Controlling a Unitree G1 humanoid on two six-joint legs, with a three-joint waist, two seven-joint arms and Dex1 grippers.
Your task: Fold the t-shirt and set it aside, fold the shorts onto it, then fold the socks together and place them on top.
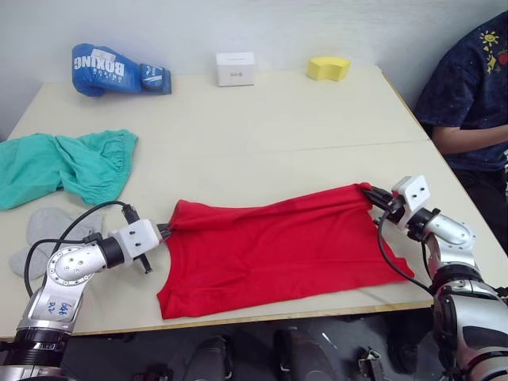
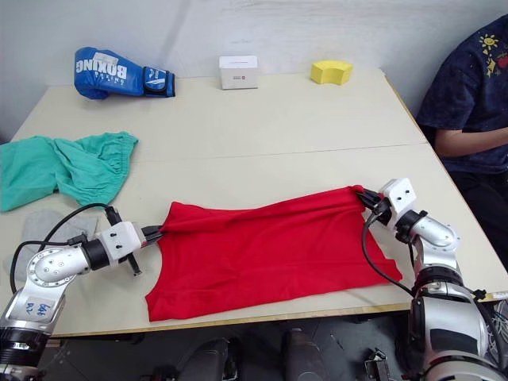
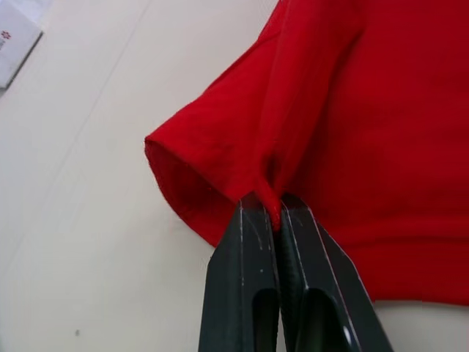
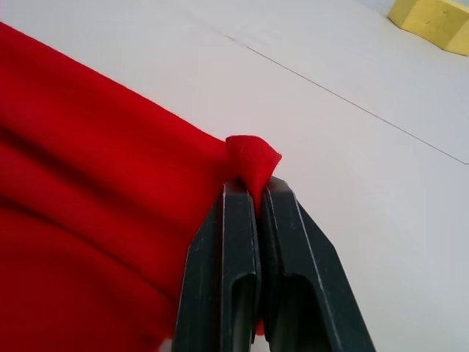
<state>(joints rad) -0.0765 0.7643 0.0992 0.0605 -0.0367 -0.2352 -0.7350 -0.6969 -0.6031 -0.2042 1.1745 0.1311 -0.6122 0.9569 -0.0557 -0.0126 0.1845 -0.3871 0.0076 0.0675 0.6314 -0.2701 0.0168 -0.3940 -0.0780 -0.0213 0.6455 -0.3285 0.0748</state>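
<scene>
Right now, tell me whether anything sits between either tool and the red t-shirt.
Nothing does. The left tool is shut on one end of the t-shirt and the right tool is shut on the opposite end; cloth is pinched directly between each pair of fingers, and the shirt lies stretched between them on the table.

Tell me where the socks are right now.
The socks lie at the table's left edge in the left eye view, just in front of the shorts and beside the left arm's cable.

A blue boxing glove (image 1: 119,70), white box (image 1: 236,68) and yellow sponge (image 1: 329,68) line the table's (image 1: 278,119) far edge.
</scene>
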